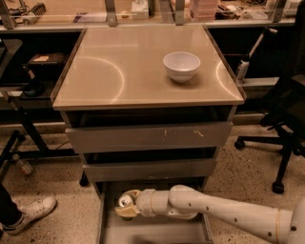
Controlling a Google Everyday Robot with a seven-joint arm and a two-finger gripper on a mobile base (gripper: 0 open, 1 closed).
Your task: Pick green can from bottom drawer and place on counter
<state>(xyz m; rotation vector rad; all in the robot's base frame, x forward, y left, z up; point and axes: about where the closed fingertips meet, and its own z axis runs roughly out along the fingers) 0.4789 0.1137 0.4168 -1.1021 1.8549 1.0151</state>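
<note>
The bottom drawer (157, 232) is pulled out at floor level, showing its flat grey floor. My gripper (125, 205) reaches into its back left part on a white arm (224, 214) that comes from the lower right. The yellowish fingers (126, 213) sit on either side of the green can (125, 199), closed on it. Only the can's silver end shows; its green sides are hidden. The can is low, just off the drawer floor. The beige counter (119, 71) is above, with a white bowl (181, 66) on its right half.
Two wider grey drawers (147, 137) are slightly open above the bottom one and overhang the gripper. A black office chair (286, 124) stands at the right. A person's white shoe (28, 214) is at the lower left. A cluttered bench (143, 9) runs behind the counter.
</note>
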